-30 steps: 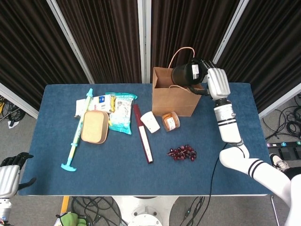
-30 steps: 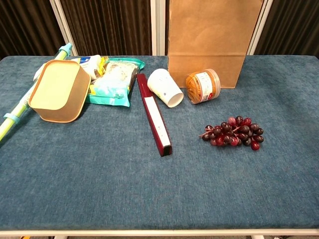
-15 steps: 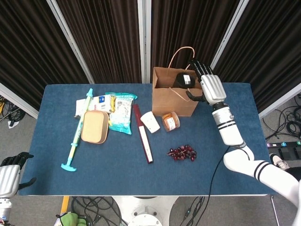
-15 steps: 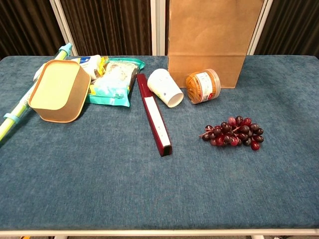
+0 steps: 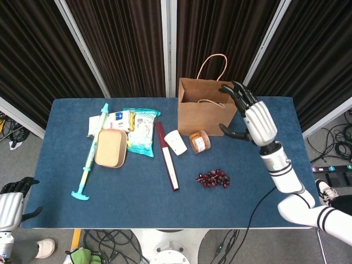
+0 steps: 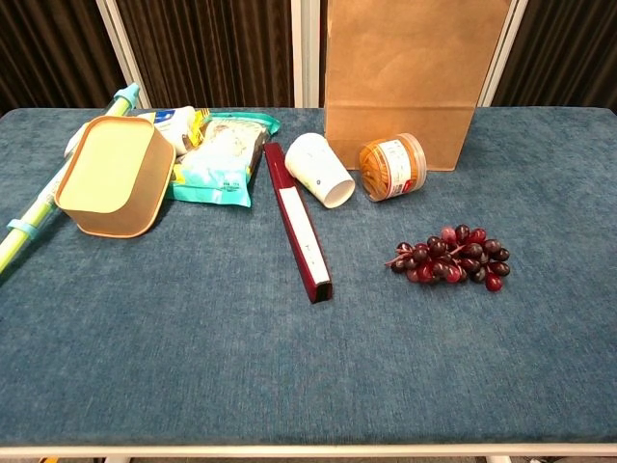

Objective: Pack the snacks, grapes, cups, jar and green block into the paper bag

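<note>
Right hand [image 5: 254, 118] empty, fingers spread, beside the upright bag [image 5: 204, 113]; jar [image 5: 199, 142], cup [image 5: 176, 142] touch its base, grapes [image 5: 213, 178] nearer: reaching for these could tip the bag.

The right hand [image 5: 254, 118] is raised on its arm, which comes up from the lower right. Its fingers are spread apart and it holds nothing. The left hand [image 5: 12, 202] hangs low at the far left, fingers slightly curled and apart, also holding nothing.

paper bag [image 6: 416, 68] top cut off, chest view
</note>
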You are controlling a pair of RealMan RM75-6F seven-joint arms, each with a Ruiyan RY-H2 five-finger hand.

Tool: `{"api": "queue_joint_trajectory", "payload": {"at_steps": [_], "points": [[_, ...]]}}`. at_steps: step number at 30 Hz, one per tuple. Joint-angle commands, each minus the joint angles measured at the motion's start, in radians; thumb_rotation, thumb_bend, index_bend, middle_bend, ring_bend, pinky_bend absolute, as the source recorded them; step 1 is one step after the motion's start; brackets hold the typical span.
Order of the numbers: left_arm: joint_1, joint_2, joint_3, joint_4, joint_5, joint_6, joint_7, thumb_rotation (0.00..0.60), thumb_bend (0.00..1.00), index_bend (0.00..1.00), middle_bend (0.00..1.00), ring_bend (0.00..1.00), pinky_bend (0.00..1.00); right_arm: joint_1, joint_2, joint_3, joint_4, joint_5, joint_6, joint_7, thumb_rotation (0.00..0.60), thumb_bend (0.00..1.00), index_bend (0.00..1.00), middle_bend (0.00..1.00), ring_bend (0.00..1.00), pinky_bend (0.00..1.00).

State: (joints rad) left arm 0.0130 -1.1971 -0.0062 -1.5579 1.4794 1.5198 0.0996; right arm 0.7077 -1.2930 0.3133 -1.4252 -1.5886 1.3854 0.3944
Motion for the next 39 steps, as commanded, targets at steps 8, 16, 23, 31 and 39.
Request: {"api": "queue_joint_trajectory", "payload": {"at_steps": [8,16,23,31,39], "points": [[0.0,0.003,0.003,-0.006,0.005,0.002,0.004,0.6,0.04,0.36,0.35,0.31,0.26,-0.104,0.148,-0.267,-0.108,-0.192,-0.062,0.0,0.6,0.13,0.26,0.35,0.25,0.43],[-0.001,-0.001,0.004,-0.006,0.009,0.001,0.005,0.6,0.04,0.36,0.35,0.31,0.26,-0.078,0.092,-0.35,-0.082,-0.114,-0.331,-0.167,0.6,0.11,0.14,0.21,0.12,0.31],[0.002,-0.002,0.008,-0.003,0.009,0.002,0.0,0.6,0.04,0.36,0.35,0.31,0.26,-0.063,-0.033,-0.351,0.005,-0.044,-0.439,-0.277,0.6,0.12,0.13,0.19,0.1,0.29],[0.007,-0.004,0.008,0.0,0.001,0.002,-0.004,0.6,0.04,0.36,0.35,0.31,0.26,-0.058,-0.148,-0.346,0.123,-0.007,-0.476,-0.354,0.6,0.18,0.13,0.19,0.1,0.27],[0.008,-0.009,0.009,0.008,0.001,0.001,-0.01,0.6,0.04,0.36,0.35,0.31,0.26,-0.054,-0.215,-0.344,0.197,0.001,-0.477,-0.36,0.6,0.19,0.14,0.23,0.1,0.27]]}}
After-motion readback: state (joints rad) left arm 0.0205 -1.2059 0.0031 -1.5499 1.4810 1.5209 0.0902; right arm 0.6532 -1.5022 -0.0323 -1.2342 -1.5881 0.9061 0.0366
